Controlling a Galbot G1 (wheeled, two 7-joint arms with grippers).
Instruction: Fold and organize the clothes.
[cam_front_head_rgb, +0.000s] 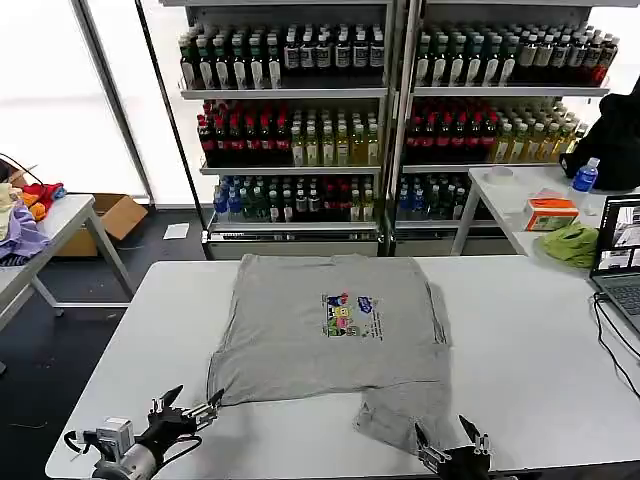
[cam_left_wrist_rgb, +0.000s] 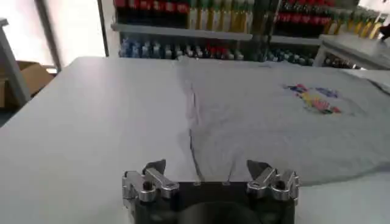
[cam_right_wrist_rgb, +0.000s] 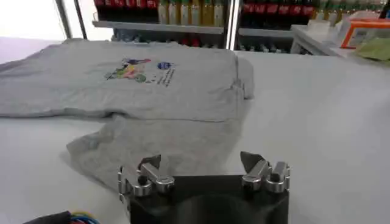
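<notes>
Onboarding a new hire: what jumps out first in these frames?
A light grey T-shirt with a multicoloured chest print lies spread on the white table. Both grippers sit open at the near edge: left gripper by the shirt's corner, right gripper at its sleeve. Behind stand shelves of bottled drinks.

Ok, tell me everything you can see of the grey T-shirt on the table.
The grey T-shirt is light grey, soft cotton by its look, short-sleeved, with a small multicoloured chest print. It lies flat, print up, on the white table. One sleeve is spread on the near edge by the right gripper; its near corner lies just ahead of the left gripper. Both jaws are open, gripping nothing.
</notes>
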